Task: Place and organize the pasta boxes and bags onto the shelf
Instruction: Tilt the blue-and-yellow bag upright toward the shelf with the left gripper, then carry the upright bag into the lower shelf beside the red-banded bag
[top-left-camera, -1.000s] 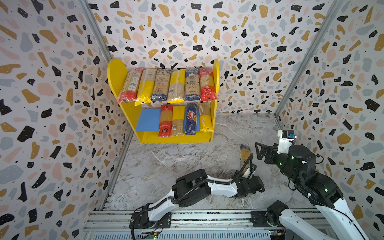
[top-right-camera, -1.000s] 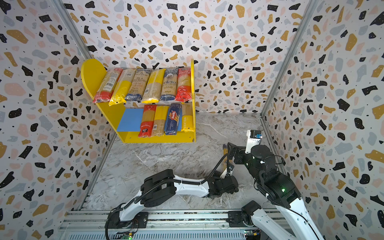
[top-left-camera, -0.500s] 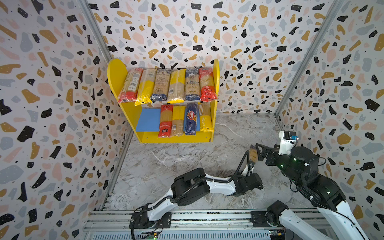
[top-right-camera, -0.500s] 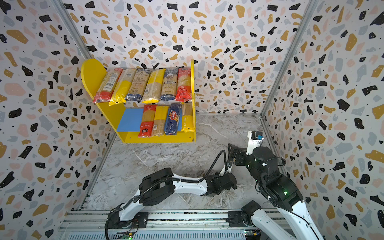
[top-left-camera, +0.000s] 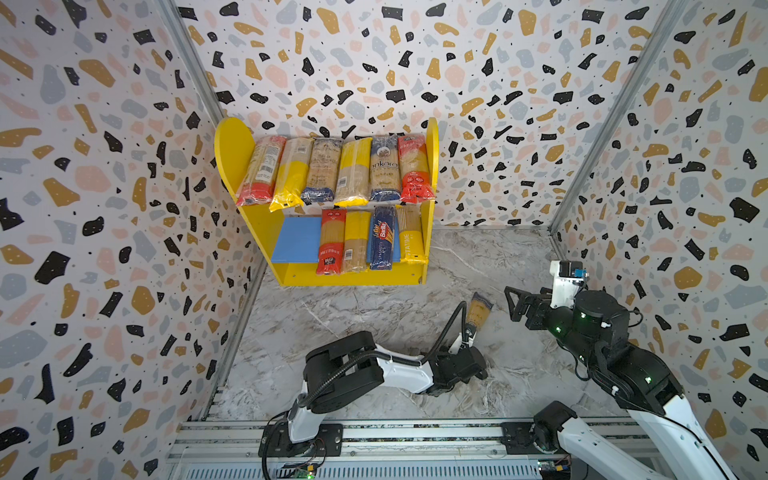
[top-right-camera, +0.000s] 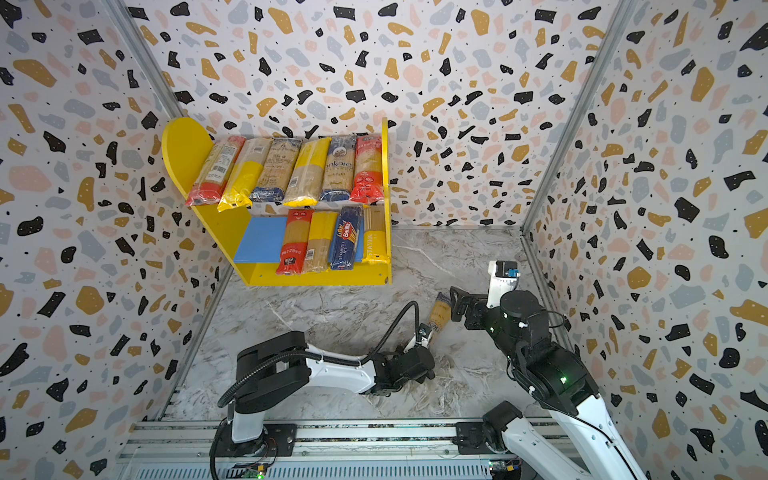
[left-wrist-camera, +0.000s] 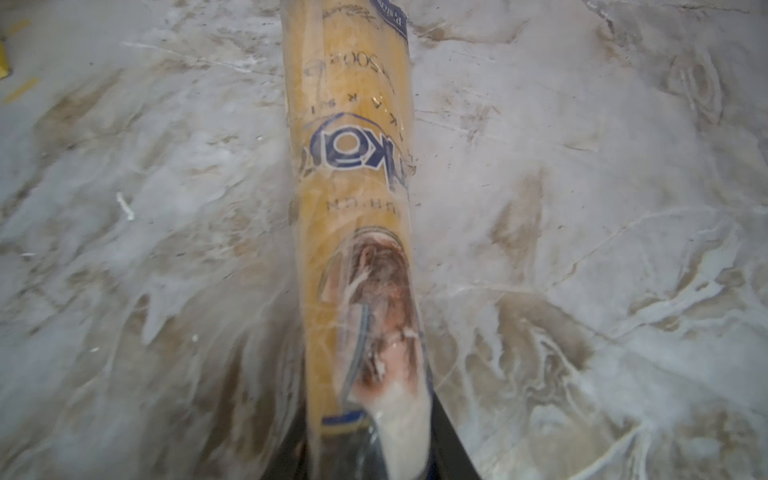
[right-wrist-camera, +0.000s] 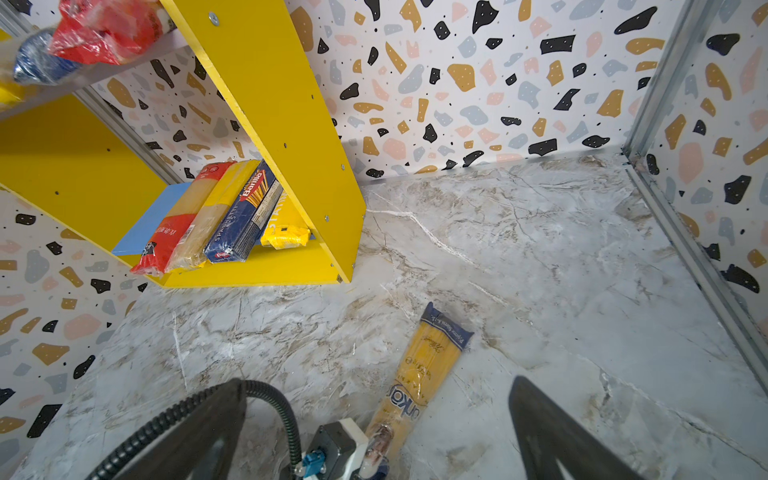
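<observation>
The last pasta bag (top-left-camera: 480, 309) has just been grabbed by the left jaws, which were wide before. It is still down on the tabletop (top-left-camera: 365, 320), apart from the shelf (top-left-camera: 353, 275). The right jaws are kept wide and empty. Now it can be lifted.

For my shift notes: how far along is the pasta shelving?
Done: ten packs lie on the shelf, six on top, four below. In hand: the left gripper grips the last pack on the floor. Left: moving it to the lower board, which has bare space.
</observation>
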